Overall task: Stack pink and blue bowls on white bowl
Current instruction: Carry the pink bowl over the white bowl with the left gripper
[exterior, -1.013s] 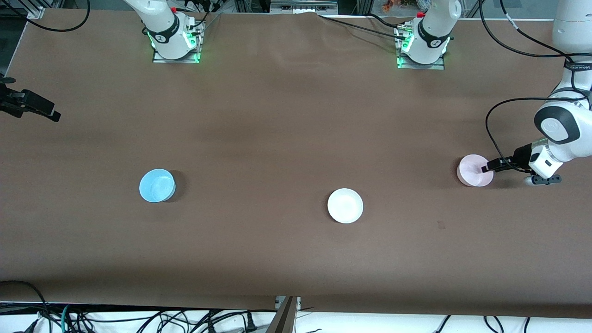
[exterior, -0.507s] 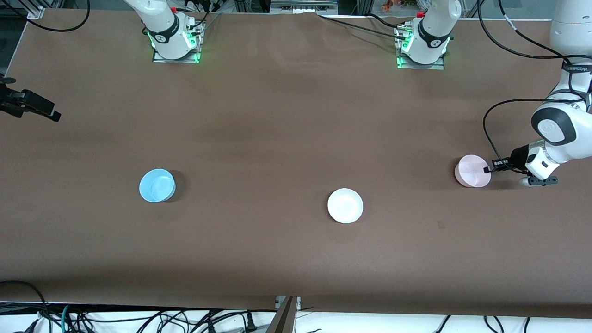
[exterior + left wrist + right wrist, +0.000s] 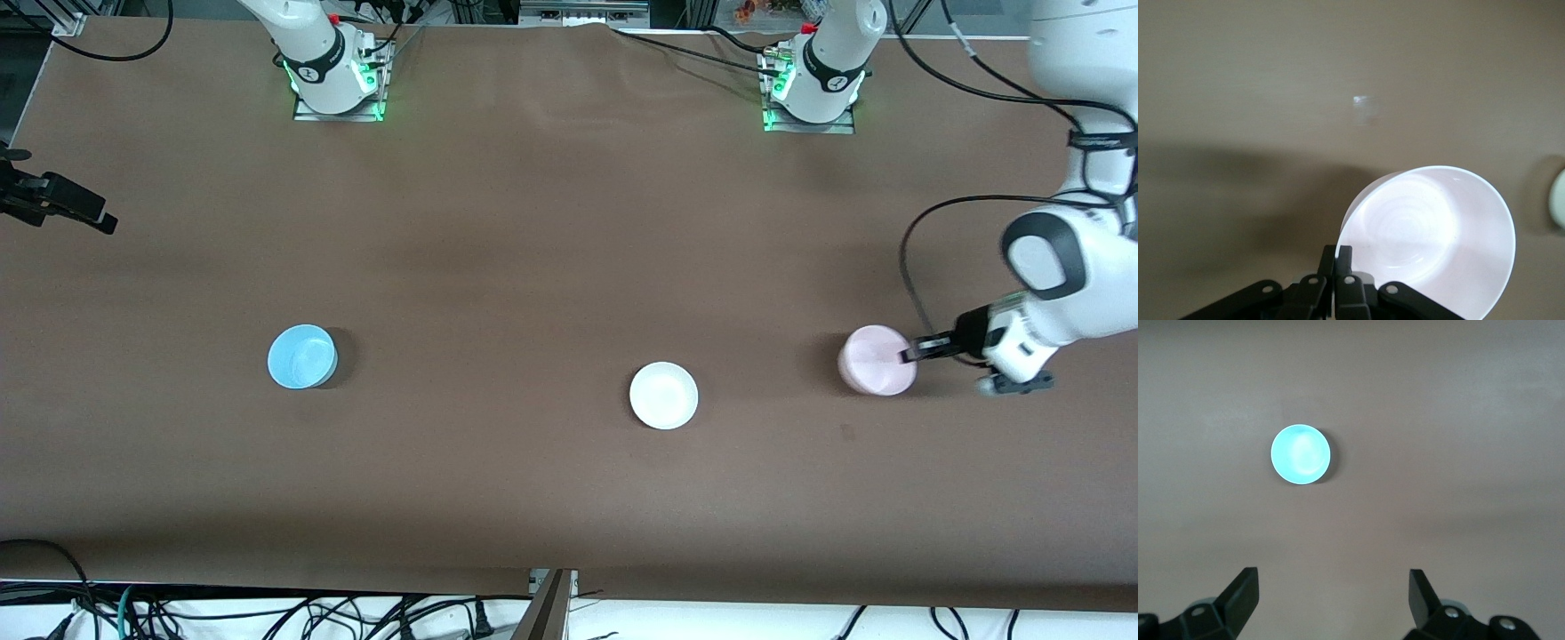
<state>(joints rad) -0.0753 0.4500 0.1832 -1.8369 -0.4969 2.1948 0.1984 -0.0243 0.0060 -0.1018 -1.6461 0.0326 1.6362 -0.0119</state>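
Your left pincer (image 3: 909, 355) is pinched tight on the rim of the small, round, pale pink plastic bowl (image 3: 875, 359), one finger inside and one outside. The bowl tips a little in the grip. It has moved from where it was a second ago: it now sits closer to the small, round, plain white bowl (image 3: 663, 395), though the two are still well apart.

Your right pincer (image 3: 1333, 590) waits with its fingers spread wide and holds nothing. It hangs above the brown counter (image 3: 533, 249), toward the right arm's end. The small, round, sky-blue plastic bowl (image 3: 302, 356) rests there, untouched.
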